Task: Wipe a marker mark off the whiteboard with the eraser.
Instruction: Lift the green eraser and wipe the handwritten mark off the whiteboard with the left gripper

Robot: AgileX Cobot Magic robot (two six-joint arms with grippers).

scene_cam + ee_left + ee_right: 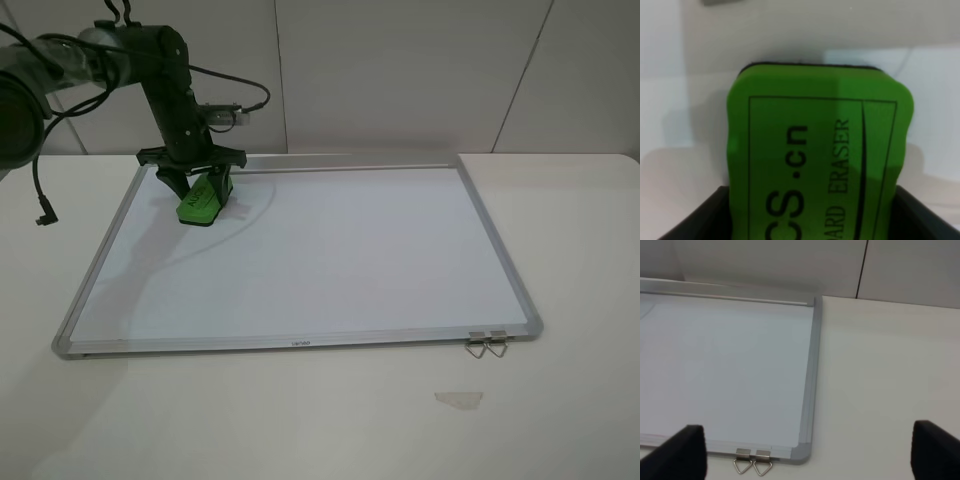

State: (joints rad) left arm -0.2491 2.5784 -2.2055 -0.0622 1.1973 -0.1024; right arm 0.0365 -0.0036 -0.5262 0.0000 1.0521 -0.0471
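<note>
Small translucent scrap [458, 398] on the white table [250, 430], nearest the high camera, well clear of the board's near edge.

Whiteboard [330, 260] lies flat on the table, silver frame all round. Two metal binder clips [487, 343] are on the near-right corner of the frame, side by side.

Left gripper [200, 186] is over the far-left corner of the board, pointing down, jaws clamped on the sides of the eraser [201, 203]. The eraser is green and tilted, with its lower end down at the board surface just inside the far frame rail. Left wrist view: eraser [820, 150] fills the frame, printed face up, dark pad edge showing at its far end, black fingers [695, 220] on either side.

Right gripper [807, 440] is not in the high view. In its own wrist view the jaws stand wide apart with nothing between them, over the table at the near-right board corner [725, 365], with the clips [753, 460] just below.

Marker mark: can't make it out in any view. A faint curved line [258, 193] sits right of the eraser, and I can't tell whether it is ink or shadow.

Black cable plug [42, 215] hangs from the left arm, left of the board.
</note>
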